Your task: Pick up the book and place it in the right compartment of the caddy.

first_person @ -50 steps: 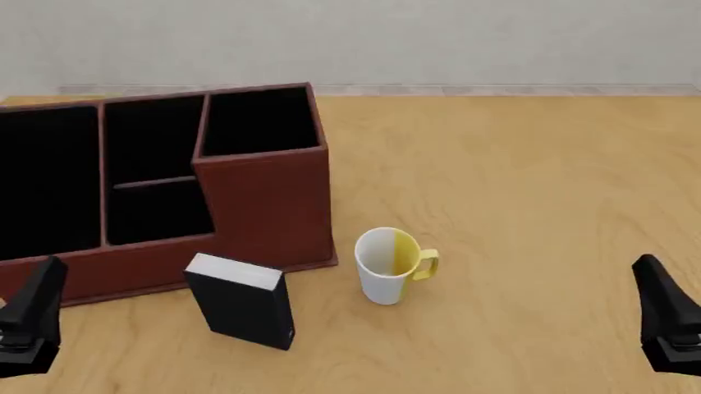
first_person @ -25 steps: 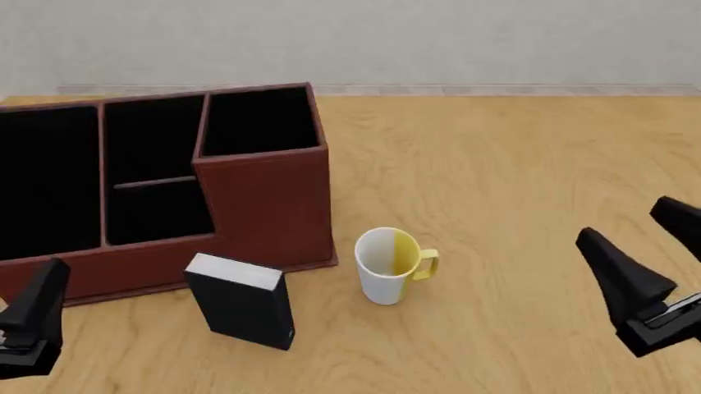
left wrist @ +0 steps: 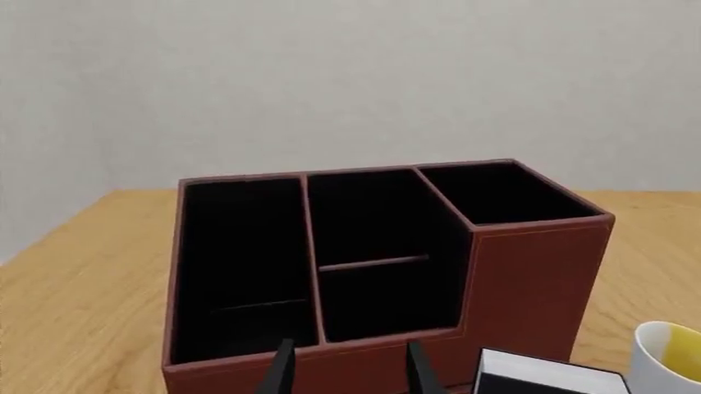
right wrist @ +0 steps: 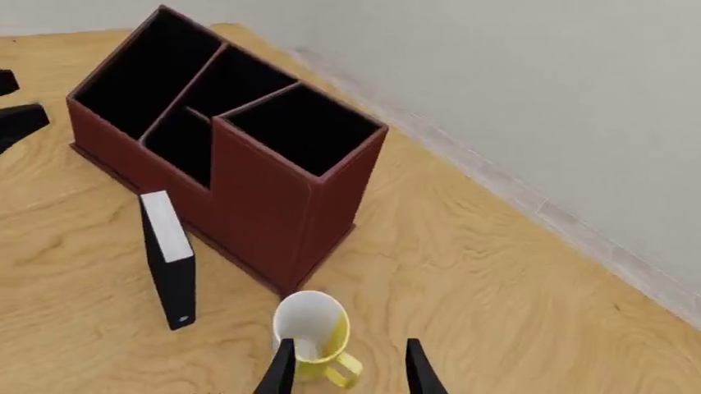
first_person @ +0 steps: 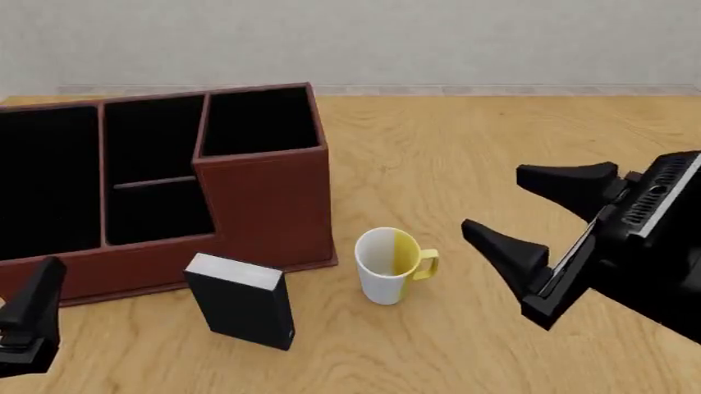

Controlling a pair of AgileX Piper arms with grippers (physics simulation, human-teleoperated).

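The left gripper (first_person: 28, 316) sits low at the near left corner of the counter (first_person: 493, 139), just in front of the caddy (first_person: 263, 205). Its jaws are apart and hold nothing. In the left wrist view its two fingertips (left wrist: 282, 369) point at the caddy's low front wall.

The caddy is a big red-brown box with black inside. The right compartment (first_person: 259, 121) is its tallest part. The book (first_person: 241, 301) stands upright on the counter, just in front of the caddy and close to it. It is black with a pale top edge. A white-and-yellow mug (first_person: 389, 264) stands to the right of the book, a little apart from it.

The right gripper (first_person: 524, 215) is up in the air to the right of the mug. It is tipped on its side and points left. Its jaws are wide apart and hold nothing.

The right wrist view looks down from above, so it shows the inside of the mug (right wrist: 307, 328) and the book's thin pale edge (right wrist: 167, 226). The front view shows the book's wide black face.
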